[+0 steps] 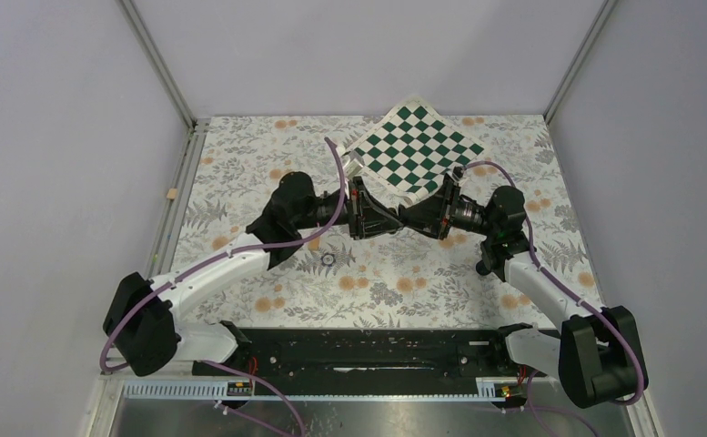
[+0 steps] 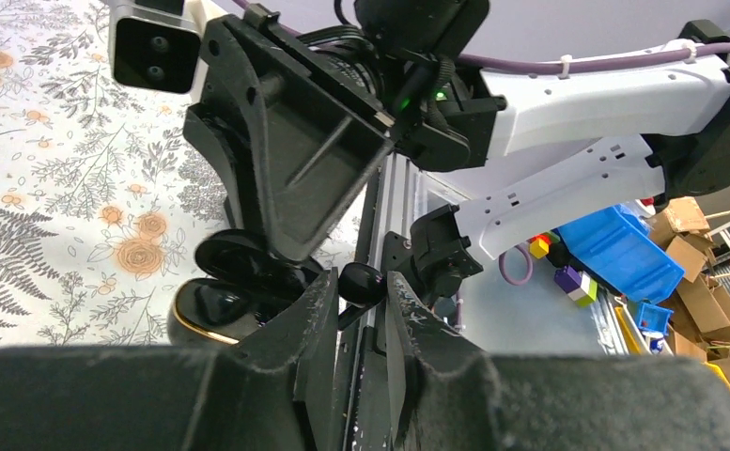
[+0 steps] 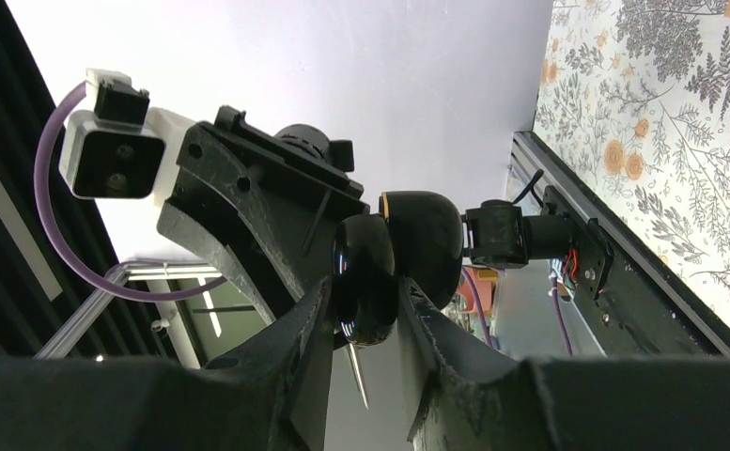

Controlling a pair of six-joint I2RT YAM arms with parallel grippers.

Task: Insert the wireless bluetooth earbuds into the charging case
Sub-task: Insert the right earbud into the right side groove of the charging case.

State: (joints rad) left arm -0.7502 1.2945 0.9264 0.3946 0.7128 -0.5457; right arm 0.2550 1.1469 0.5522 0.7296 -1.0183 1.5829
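Where the arms meet in top view, left gripper and right gripper sit tip to tip, green-white checkered board beyond the jaws.
Left wrist: jaws pinch one tiny glossy black earbud; right gripper's frame blocks ahead.
Right wrist: jaws clamp small black rounded charging case, lid open, contents hidden.

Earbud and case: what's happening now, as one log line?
left gripper: shut on glossy black earbud | right gripper: shut on black oval charging case, lid open | earbud not inserted

Open glossy black charging case, earbud beside
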